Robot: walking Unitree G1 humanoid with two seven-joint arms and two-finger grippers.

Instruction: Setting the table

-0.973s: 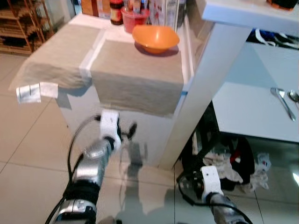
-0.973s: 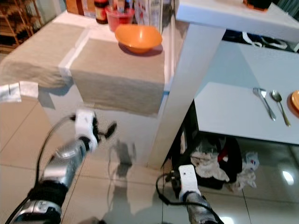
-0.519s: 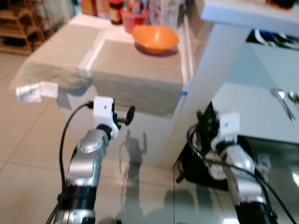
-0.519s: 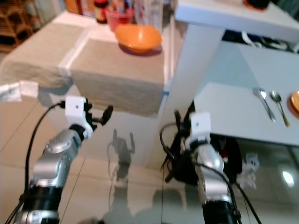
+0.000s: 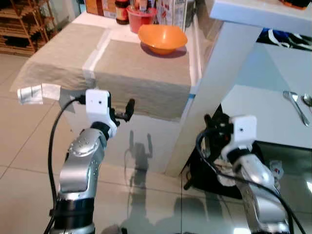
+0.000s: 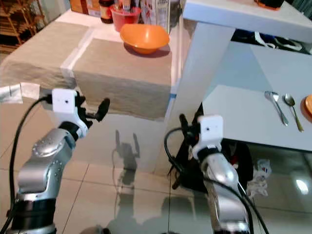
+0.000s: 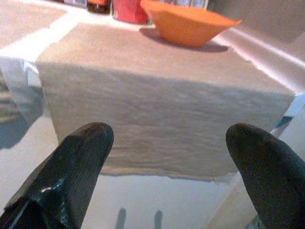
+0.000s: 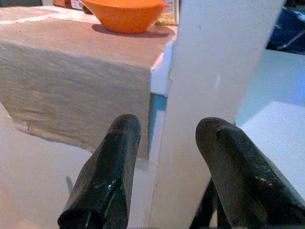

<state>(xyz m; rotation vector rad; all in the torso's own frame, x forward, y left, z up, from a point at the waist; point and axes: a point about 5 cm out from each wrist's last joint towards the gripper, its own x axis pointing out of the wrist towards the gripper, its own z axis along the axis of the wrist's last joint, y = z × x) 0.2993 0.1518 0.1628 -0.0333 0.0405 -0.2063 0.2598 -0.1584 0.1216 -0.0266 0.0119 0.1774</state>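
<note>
An orange bowl [image 5: 162,38] rests on a beige cloth [image 5: 144,73] spread over a white counter. To its right, on a lower white table [image 6: 243,114], lie a fork [image 6: 275,107] and a spoon [image 6: 291,109], with the edge of an orange plate [image 6: 308,105] beside them. My left gripper [image 5: 127,108] is open, held in front of the cloth's hanging edge and below the bowl [image 7: 188,26]. My right gripper [image 6: 184,123] is open too, raised beside the white post [image 8: 224,71] and empty.
A red cup [image 5: 140,19], jars and cartons crowd the back of the counter. The white post [image 5: 219,83] stands between counter and table. Bags and clothes [image 5: 243,170] lie under the table. A wooden rack [image 5: 22,24] is at far left. Tiled floor [image 5: 29,161] lies below.
Both arms have risen. The right gripper came up from near the floor to beside the white post. The left gripper lifted up to the cloth's hanging edge.
</note>
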